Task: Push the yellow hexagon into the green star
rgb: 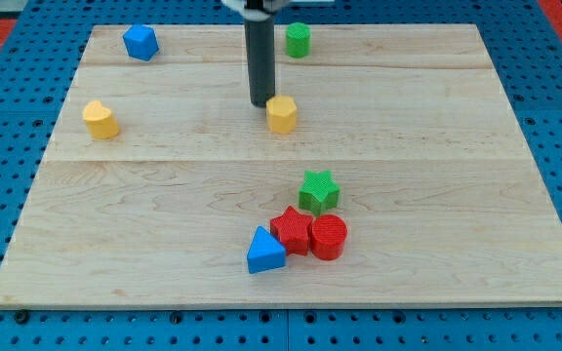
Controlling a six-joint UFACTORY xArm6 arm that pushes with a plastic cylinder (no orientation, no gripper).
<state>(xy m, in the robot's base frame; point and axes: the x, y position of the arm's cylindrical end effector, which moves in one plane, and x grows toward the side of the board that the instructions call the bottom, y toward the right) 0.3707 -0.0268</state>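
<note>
The yellow hexagon [282,113] lies on the wooden board above the view's middle. My tip [261,103] stands right at its upper-left side, touching or nearly touching it. The green star [318,190] lies lower and a little to the view's right of the hexagon, well apart from it.
A red star [292,231], a red cylinder [328,237] and a blue triangle [264,252] cluster just below the green star. A green cylinder [298,40] sits at the top, a blue block [140,43] at the top left, a yellow heart-like block [100,120] at the left.
</note>
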